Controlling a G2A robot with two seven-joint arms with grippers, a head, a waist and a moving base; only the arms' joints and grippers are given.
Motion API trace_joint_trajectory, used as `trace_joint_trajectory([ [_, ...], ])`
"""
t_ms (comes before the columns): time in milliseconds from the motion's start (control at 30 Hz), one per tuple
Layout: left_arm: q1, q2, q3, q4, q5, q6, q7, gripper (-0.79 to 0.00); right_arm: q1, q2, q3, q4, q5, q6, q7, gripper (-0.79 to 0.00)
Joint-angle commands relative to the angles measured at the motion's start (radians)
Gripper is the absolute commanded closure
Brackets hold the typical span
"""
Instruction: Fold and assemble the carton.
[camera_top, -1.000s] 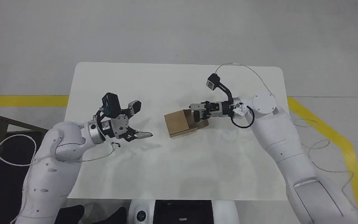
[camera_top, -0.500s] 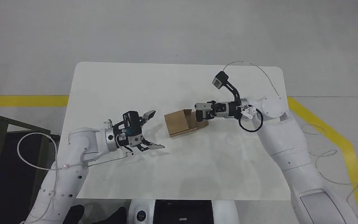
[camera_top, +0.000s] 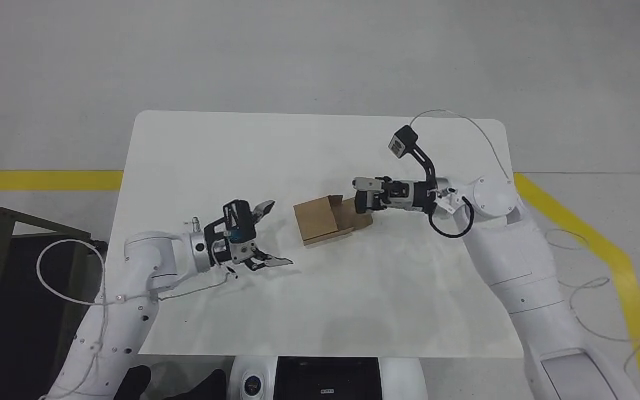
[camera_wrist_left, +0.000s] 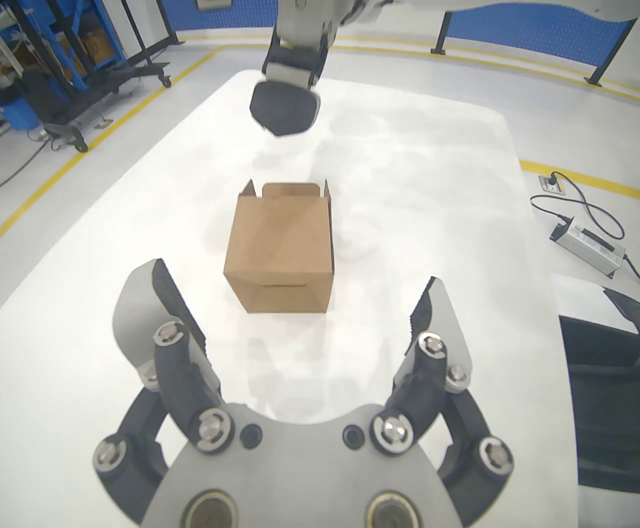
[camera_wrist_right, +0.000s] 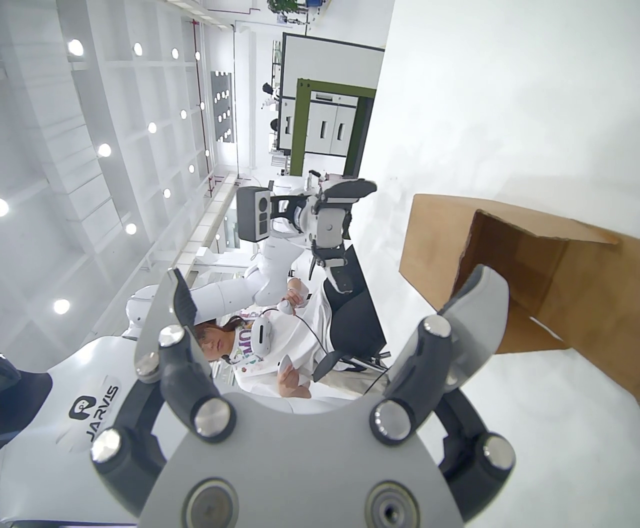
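Cardboard carton (camera_top: 322, 218) lies just ahead of the left gripper (camera_top: 278, 234), which has swung in wide open, while the right gripper (camera_top: 357, 197), also wide, has eased back from the open end, so the folding looks unfinished.

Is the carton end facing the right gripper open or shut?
Open. The right wrist view looks into the hollow carton; its flaps stand untucked.

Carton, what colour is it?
The carton is plain brown; left wrist view shows it best.
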Motion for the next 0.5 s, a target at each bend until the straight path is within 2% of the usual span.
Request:
trace_joint_trajectory([
  [0, -0.014, -0.001, 0.022, 0.021, 0.044, -0.002, 0.028, -0.785, -0.023, 0.007, 0.014, -0.03, -0.006, 0.018, 0.009, -0.785],
  [100, -0.039, -0.003, 0.071, 0.047, 0.145, -0.006, 0.114, -0.785, -0.067, 0.018, 0.033, -0.081, -0.015, 0.049, 0.029, -0.785],
  [267, -0.079, -0.013, 0.147, 0.121, 0.251, 0.065, 0.246, -0.785, -0.135, 0.031, 0.044, -0.142, -0.032, 0.087, 0.037, -0.785],
  [467, -0.117, -0.027, 0.194, 0.189, 0.272, 0.18, 0.273, -0.785, -0.176, 0.038, 0.032, -0.182, -0.065, 0.131, 0.004, -0.785],
])
